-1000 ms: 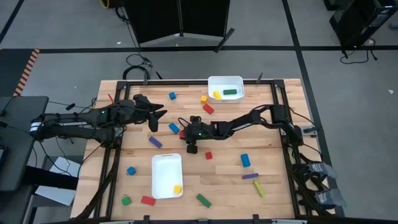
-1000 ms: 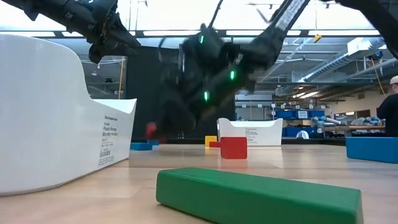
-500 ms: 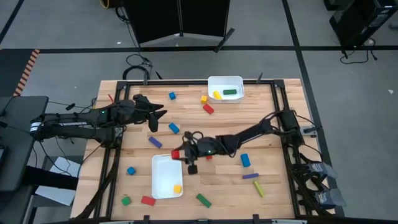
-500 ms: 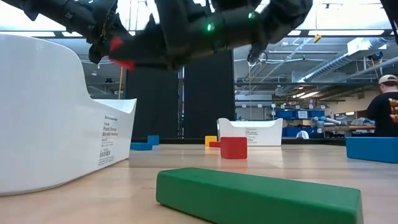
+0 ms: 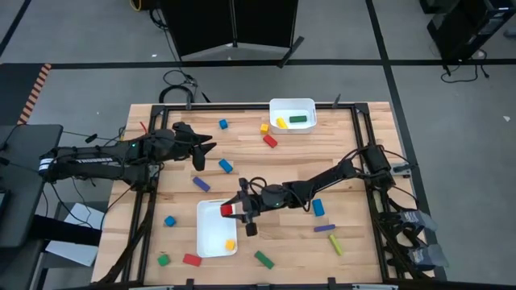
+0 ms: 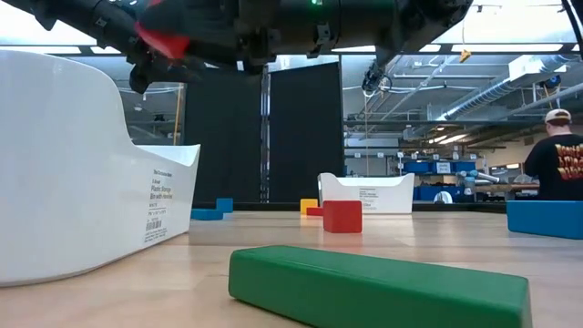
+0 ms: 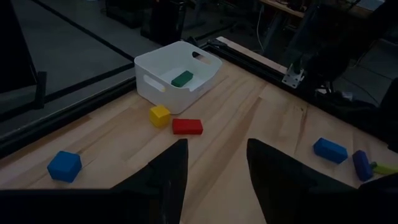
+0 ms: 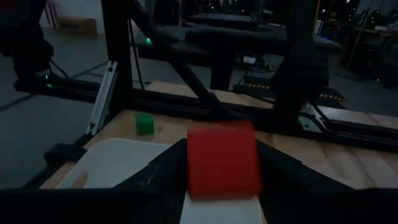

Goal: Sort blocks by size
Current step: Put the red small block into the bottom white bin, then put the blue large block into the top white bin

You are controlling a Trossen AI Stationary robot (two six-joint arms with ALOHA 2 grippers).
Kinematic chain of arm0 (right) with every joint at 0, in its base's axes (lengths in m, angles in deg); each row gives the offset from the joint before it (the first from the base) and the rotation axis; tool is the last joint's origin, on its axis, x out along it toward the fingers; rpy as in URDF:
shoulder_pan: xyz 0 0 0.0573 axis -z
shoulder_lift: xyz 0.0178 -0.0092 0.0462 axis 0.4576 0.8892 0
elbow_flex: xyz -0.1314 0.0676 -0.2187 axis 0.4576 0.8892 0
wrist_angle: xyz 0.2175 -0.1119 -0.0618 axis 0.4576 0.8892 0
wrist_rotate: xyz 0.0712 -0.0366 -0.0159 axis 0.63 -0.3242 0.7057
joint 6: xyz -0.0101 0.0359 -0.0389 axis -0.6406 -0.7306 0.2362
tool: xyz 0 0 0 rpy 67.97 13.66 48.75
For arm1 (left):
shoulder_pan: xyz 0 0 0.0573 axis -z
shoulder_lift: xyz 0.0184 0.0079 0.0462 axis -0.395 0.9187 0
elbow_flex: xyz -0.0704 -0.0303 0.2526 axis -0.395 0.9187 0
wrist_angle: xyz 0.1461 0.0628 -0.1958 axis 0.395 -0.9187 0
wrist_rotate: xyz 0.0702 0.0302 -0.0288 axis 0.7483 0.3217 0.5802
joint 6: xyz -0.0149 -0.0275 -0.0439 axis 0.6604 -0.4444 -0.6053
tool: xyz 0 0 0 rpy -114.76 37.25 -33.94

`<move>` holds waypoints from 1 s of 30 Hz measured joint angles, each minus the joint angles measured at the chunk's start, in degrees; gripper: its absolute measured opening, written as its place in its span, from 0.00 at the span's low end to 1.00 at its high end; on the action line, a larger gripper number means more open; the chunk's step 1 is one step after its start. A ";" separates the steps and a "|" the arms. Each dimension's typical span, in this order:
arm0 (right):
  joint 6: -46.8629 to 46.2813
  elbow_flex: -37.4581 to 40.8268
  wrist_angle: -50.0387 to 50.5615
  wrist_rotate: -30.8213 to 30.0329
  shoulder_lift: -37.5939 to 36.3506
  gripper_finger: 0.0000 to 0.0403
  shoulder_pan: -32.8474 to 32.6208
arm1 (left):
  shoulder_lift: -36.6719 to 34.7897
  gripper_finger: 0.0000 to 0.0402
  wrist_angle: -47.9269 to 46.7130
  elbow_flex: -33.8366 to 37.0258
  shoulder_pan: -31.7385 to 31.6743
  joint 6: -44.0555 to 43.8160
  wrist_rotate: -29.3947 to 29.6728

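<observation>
Hovering over white tray: right gripper had red cube between its fingers | left gripper parted, empty, well behind.

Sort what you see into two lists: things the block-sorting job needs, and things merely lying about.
Belongs to the job:
- red block between the right end effector fingers, over the near white tray
- yellow cube in that tray
- far white tray holding green bar
- loose blocks, e.g. purple bar

Lying about:
- cables on the floor
- person in the background
</observation>
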 joint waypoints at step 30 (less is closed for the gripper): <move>-2.43 41.50 -19.06 -9.04 -30.66 0.53 7.08 | 21.98 0.43 -3.49 -3.52 -0.12 0.32 -6.39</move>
